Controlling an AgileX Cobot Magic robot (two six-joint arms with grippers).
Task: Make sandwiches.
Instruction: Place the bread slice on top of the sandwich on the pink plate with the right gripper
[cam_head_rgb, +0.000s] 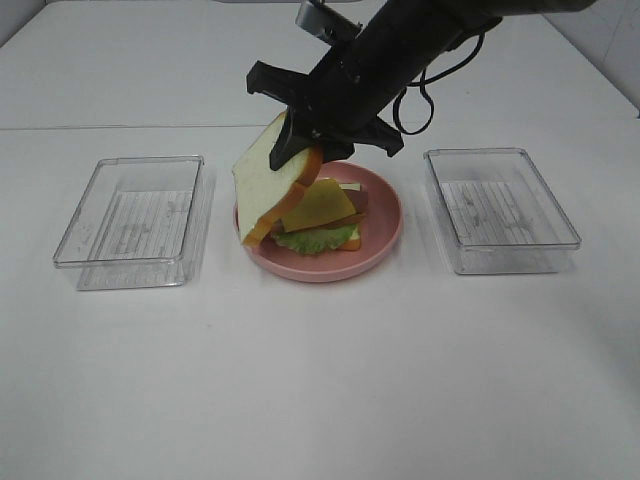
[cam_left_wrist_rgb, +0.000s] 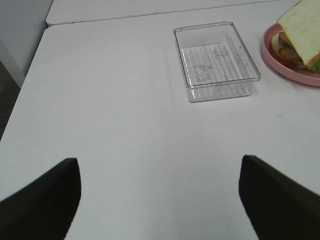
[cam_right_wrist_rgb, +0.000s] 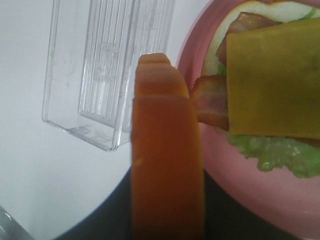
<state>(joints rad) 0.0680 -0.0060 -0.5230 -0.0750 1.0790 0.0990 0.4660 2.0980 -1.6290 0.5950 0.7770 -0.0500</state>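
Note:
My right gripper (cam_head_rgb: 296, 143) reaches in from the back and is shut on a white bread slice (cam_head_rgb: 266, 183) with an orange-brown crust. It holds the slice tilted on edge over the left side of the pink plate (cam_head_rgb: 388, 232). On the plate lies the open stack: a yellow cheese slice (cam_head_rgb: 328, 204) over bacon (cam_head_rgb: 352, 217), green lettuce (cam_head_rgb: 310, 240) and a bottom bread slice (cam_head_rgb: 353, 241). The right wrist view shows the held crust (cam_right_wrist_rgb: 167, 165) close up beside the cheese (cam_right_wrist_rgb: 272, 80), bacon (cam_right_wrist_rgb: 210, 102) and lettuce (cam_right_wrist_rgb: 272, 152). My left gripper (cam_left_wrist_rgb: 160, 200) is open and empty over bare table.
A clear plastic tray (cam_head_rgb: 130, 220) stands left of the plate and another (cam_head_rgb: 500, 208) stands right of it; neither holds anything. The left tray also shows in the left wrist view (cam_left_wrist_rgb: 217, 60), with the plate's rim (cam_left_wrist_rgb: 280, 62) beyond it. The white table's seam runs behind the plate.

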